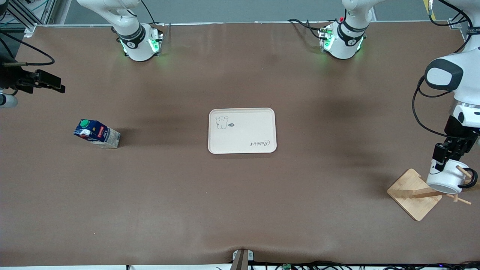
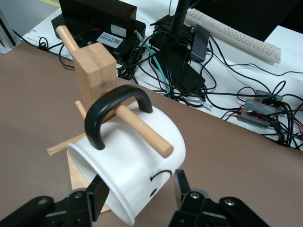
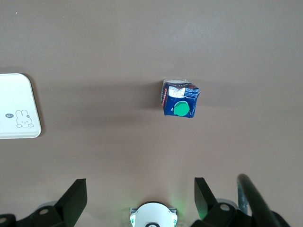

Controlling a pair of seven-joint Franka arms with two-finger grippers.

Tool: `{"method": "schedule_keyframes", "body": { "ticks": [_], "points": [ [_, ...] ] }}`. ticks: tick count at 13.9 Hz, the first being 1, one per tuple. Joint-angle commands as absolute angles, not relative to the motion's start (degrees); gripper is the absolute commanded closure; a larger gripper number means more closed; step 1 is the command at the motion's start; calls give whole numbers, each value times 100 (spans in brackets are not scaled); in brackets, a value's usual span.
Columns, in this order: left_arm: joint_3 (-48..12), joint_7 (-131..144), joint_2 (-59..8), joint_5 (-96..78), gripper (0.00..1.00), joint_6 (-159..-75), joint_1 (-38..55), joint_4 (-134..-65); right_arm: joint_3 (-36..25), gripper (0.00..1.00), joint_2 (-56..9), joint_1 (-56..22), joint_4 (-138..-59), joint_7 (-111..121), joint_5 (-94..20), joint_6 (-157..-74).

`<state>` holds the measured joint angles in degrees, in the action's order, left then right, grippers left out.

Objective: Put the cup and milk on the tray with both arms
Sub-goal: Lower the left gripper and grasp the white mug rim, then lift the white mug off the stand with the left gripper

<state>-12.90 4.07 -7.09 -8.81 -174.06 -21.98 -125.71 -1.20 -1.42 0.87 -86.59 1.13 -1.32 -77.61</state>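
Neither thing is on the tray yet, so the task looks to be at its start. The right gripper [image 1: 56, 85] hangs high over the right arm's end of the table with its fingers spread wide and nothing between them. In its wrist view the milk [image 3: 179, 100] sits well below it, standing alone on the brown table [image 1: 240, 210] and well apart from that gripper; this arm's pick has not yet begun. The tray [image 1: 242, 130] lies bare in the middle of the table, between the two arms' ends and well apart from both grippers. At the left arm's end the left gripper [image 1: 446, 153] is down at the wooden rack [image 1: 414, 193], where the cup [image 1: 447, 177] hangs tilted by its black handle [image 2: 111, 113] on a peg [image 2: 142, 130]. The fingers [image 2: 97, 196] straddle the cup's wall, one at each side (whether they press it already I cannot tell). By my reckoning, lifting the cup off the peg, fetching the milk and setting both down all remain.
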Motion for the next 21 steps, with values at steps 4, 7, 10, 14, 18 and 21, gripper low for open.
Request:
{"method": "schedule_keyframes", "body": {
  "ticks": [4,7,10,14,18,21],
  "points": [
    [-1336,316,-765,-1011,74,-17525,-2188,-12542,-114,0,-185,105,-8552,141,-229,-7682],
    [-1353,308,-721,-993,100,-17525,-2188,-12542,-114,0,-185,97,-8552,141,-229,-7682],
    [-1485,316,-677,-993,100,-17517,-2188,-12525,-114,0,-185,88,-8552,141,-255,-7682],
    [-1643,352,-326,-993,100,-17237,-2197,-12560,-123,0,-185,114,-8552,141,-281,-7682],
    [-1792,395,139,-1002,100,-16411,-2206,-12568,-123,0,-185,105,-8552,141,-281,-7682],
    [-1819,439,430,-1002,100,-15866,-2197,-12577,-123,0,-185,114,-8552,141,-281,-7682]
  ]
}}
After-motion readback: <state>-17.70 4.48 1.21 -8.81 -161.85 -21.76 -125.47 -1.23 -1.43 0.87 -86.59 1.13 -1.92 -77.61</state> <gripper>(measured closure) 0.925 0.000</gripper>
